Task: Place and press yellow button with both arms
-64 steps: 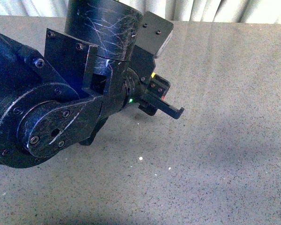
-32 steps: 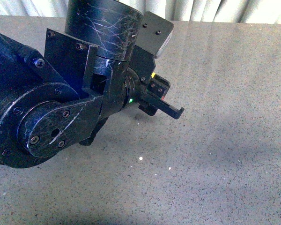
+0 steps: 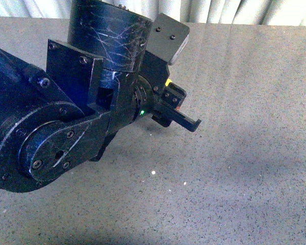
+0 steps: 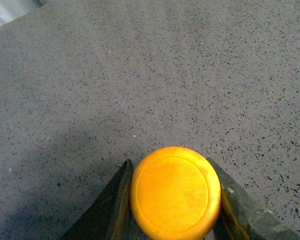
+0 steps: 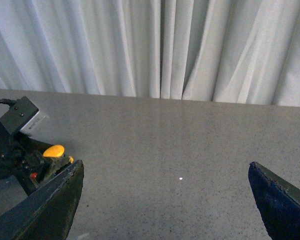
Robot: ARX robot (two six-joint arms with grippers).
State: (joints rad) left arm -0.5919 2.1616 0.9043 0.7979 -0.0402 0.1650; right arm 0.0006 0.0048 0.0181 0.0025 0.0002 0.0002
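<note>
The yellow button [image 4: 175, 192] shows its round yellow-orange cap between the two black fingers [image 4: 107, 210] of my left gripper [image 4: 169, 162], which is shut on it above the grey table. In the front view the left arm [image 3: 66, 112] fills the left side. Its gripper [image 3: 186, 120] reaches right, with only a sliver of the yellow button [image 3: 167, 81] visible. In the right wrist view the button [image 5: 53, 150] sits in the left gripper at the far left. My right gripper [image 5: 165, 164] is open wide and empty, some way off from the button.
The grey speckled tabletop [image 3: 245, 168] stretches to the right of the left arm. A white curtain [image 5: 155, 45] hangs behind the table's far edge. Small white specks [image 3: 153, 172] lie on the surface.
The left arm has shifted very slightly, its big joint a little lower and to the left. The gripper stays shut on the button.
</note>
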